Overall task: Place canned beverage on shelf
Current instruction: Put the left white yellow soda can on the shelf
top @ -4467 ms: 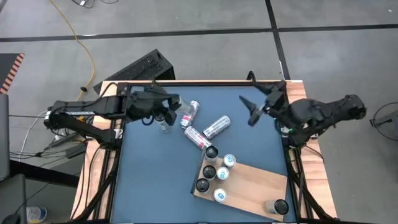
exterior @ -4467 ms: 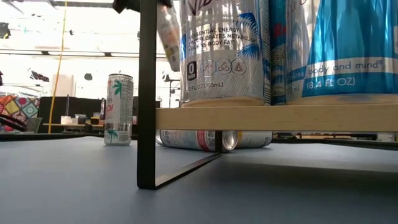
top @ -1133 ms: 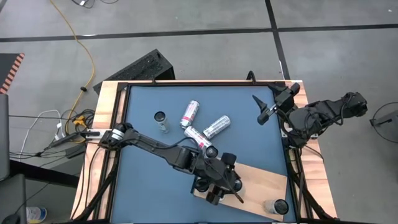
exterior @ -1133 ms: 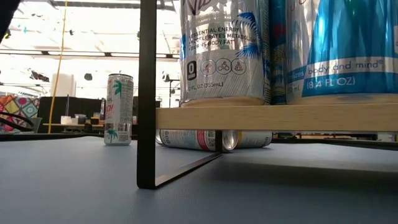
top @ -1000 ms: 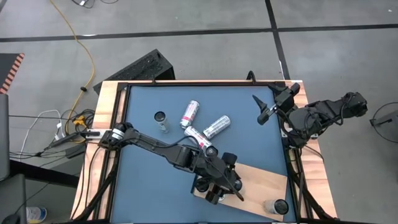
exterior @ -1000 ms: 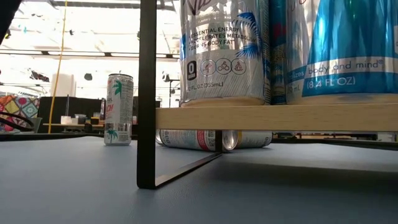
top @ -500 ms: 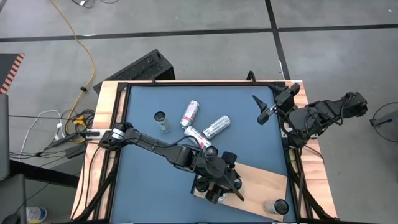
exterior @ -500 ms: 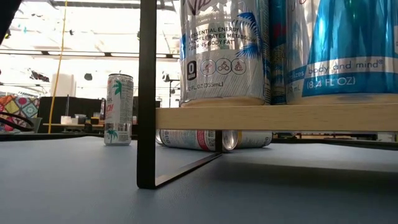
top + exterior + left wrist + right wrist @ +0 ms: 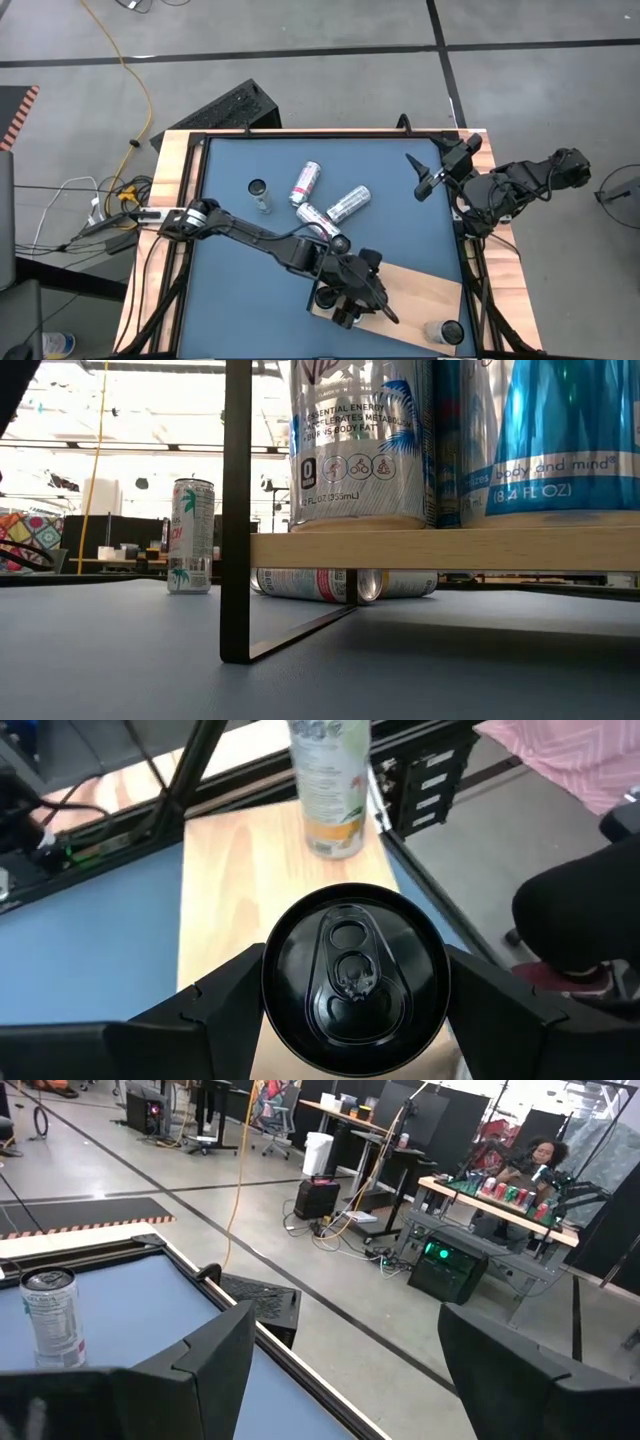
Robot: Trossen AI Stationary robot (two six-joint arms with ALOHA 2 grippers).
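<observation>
Left gripper [image 9: 352,308] is over the near-left end of the shelf [image 9: 420,295], reaching in from the table's left edge. In its wrist view a black-topped can [image 9: 355,982] sits upright on the wood right between the fingers [image 9: 215,1005]. The fingers bracket the can's rim on both sides, moderately spread; can't tell whether the pads touch the can wall or stand just clear of it.

Same wrist view: a second can [image 9: 328,782], pale label with some orange and green, stands upright further along the board near its far edge. That looks like the lone can [image 9: 444,332] at the shelf's near-right corner in the high view.

Low view: shelf board is raised on a thin black metal frame [image 9: 236,510]. The silver and blue cans [image 9: 362,440] stand upright on it, close together.

On the blue-grey tabletop [image 9: 230,270], behind the shelf: three cans lying on their sides [image 9: 348,203], clustered mid-table, one of them close by the shelf's far-left corner. One more can [image 9: 260,194] stands upright, further left, apart from the rest.

Right gripper [image 9: 422,177] is parked at the table's far-right corner, above the surface, fingers spread wide, holding nothing. Its wrist view looks out across the room; a person sits at a desk in the background.
</observation>
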